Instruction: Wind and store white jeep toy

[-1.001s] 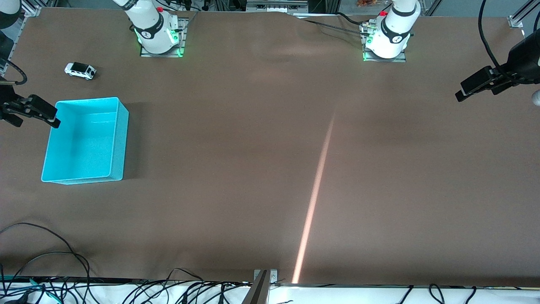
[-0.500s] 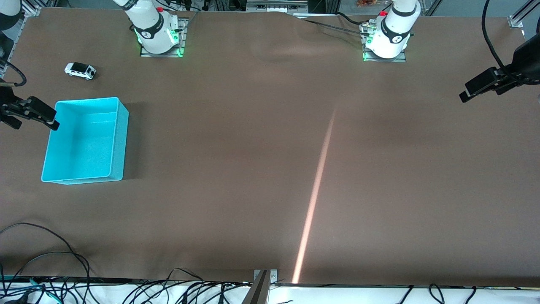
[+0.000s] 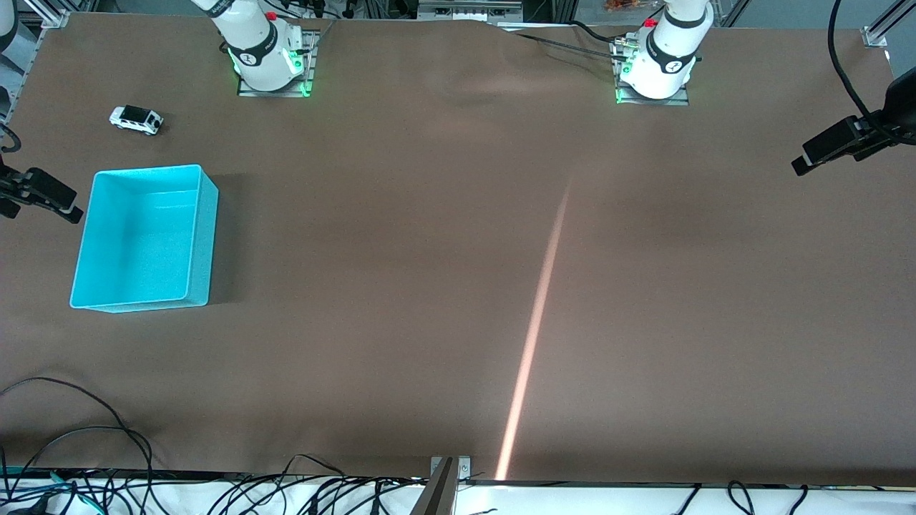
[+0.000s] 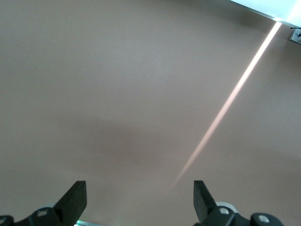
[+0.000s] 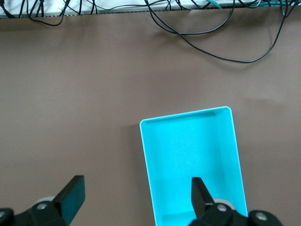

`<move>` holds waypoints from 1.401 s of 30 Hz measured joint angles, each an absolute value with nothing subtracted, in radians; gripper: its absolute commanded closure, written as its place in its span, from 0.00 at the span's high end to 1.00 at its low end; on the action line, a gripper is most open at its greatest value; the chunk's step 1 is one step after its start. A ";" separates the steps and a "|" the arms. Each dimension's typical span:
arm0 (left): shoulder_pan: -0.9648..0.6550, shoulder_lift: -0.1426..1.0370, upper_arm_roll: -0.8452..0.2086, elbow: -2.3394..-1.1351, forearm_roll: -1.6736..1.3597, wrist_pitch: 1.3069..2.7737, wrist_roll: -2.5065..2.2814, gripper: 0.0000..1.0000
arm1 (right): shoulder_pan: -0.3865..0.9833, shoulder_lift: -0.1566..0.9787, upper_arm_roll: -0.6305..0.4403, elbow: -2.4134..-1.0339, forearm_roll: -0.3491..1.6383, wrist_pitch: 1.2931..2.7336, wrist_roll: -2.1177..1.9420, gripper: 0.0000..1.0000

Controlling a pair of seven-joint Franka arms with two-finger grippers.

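One small boxy white jeep toy, with black roof and dark wheels, sat untouched on the brown cloth-covered table toward the right arm's end, just farther from the front camera than the open cyan plastic bin, which held nothing. Over the last second the toy and bin had not shifted, while both arms drew outward. The right gripper had slid off the bin's corner and hung high over the table beside the bin, its jaws spread wide in its wrist view with nothing between them. The left gripper had pulled back toward its own end of the table, over bare cloth, jaws likewise wide and empty. That retreat suggested the arms were not closing on the toy, so winding and storing both seemed still to do. No brand, label or writing could be read on the toy or bin; only small round marks on the arm bases, too small to make out.
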State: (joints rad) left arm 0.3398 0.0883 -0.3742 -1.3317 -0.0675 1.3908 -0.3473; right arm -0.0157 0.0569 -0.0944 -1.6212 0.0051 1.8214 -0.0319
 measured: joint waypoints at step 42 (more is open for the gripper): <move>0.330 0.088 -0.395 -1.332 -0.067 1.391 -0.347 1.00 | -0.038 0.013 -0.822 -1.616 -0.003 1.700 -0.038 1.00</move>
